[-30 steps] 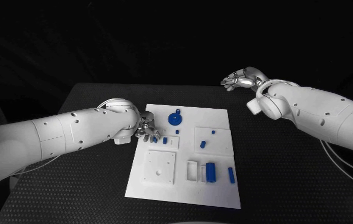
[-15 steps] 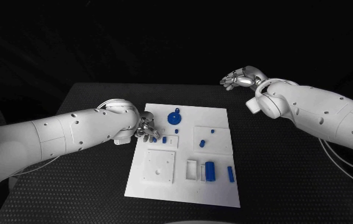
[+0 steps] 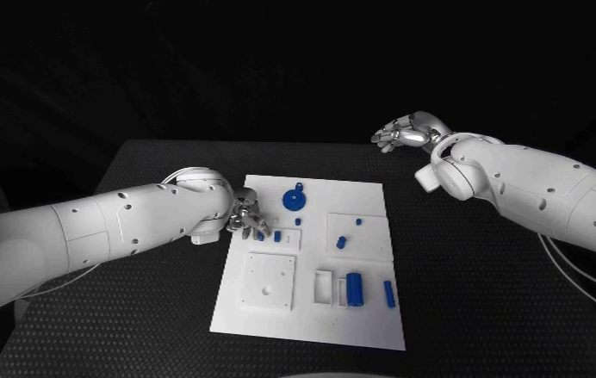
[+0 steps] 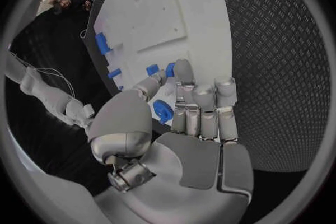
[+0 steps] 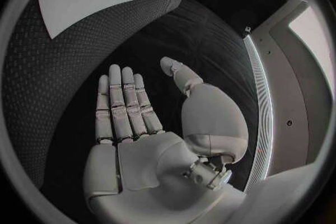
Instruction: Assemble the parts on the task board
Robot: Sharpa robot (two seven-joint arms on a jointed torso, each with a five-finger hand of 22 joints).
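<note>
Blue part: small piece point(image 4: 162, 111) pinched between the thumb and fingers point(image 4: 201, 102) of the left hand point(image 3: 246, 221), at the left edge of the white board point(image 3: 373, 326).
Left hand: fingers curled and grasping the blue part, low over the board near a small blue peg point(image 3: 277, 237).
Right hand: point(image 3: 405, 133) raised above the far right of the bench point(image 3: 149, 163), well apart from the board; fingers point(image 5: 122, 101) straight and spread, released, holding nothing.
Other parts: blue gear point(image 3: 294, 199) on the far half of the board; long blue block point(image 3: 356, 288) and slim blue bar point(image 3: 388, 294) near the front edge.
Step in hand: seating the pinched part, as judged.
Handling advice: keep the pinch firm, line the part up square over its seat, lower straight, release only once it sits flush; avoid brushing the peg beside it.
</note>
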